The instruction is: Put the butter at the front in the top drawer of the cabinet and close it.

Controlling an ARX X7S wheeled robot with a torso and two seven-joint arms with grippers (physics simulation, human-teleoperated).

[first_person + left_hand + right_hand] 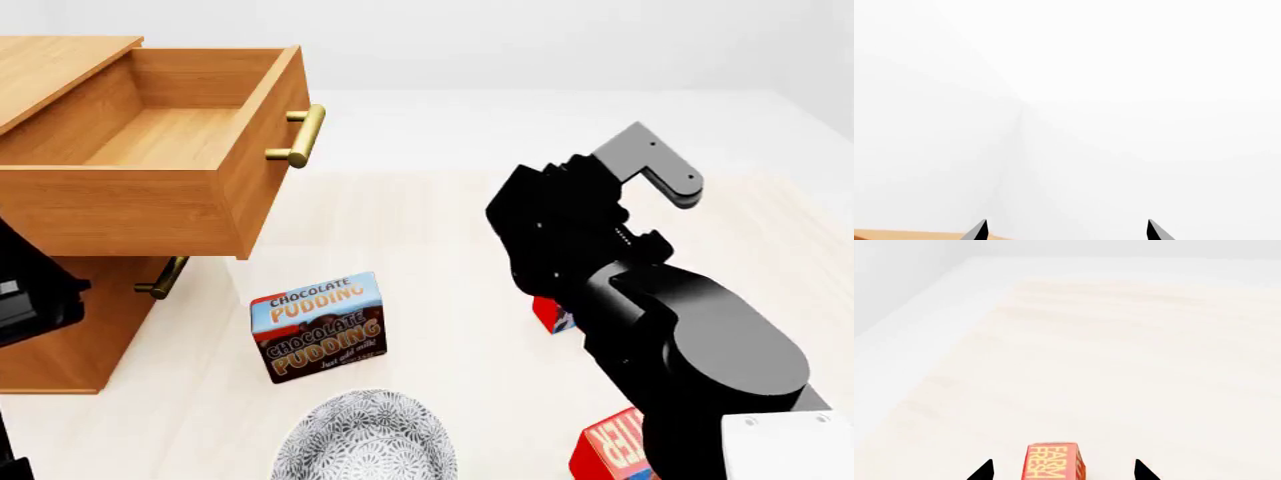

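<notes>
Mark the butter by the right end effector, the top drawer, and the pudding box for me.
butter [1051, 461], right wrist view, lettered top face.
top drawer [262, 165], head view, front panel beside the handle.
pudding box [322, 327], head view, printed front face.

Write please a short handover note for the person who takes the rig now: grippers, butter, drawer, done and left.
Right gripper: open, fingers on either side of a butter carton, not yet closed on it.
Left gripper: open, empty, near the cabinet.
Top drawer: pulled out, nothing visible inside.
Second butter carton lies nearer the robot; pudding box and a patterned bowl are on the floor.
Done: drawer opened.
Left: grasp butter, place in drawer, close.
</notes>
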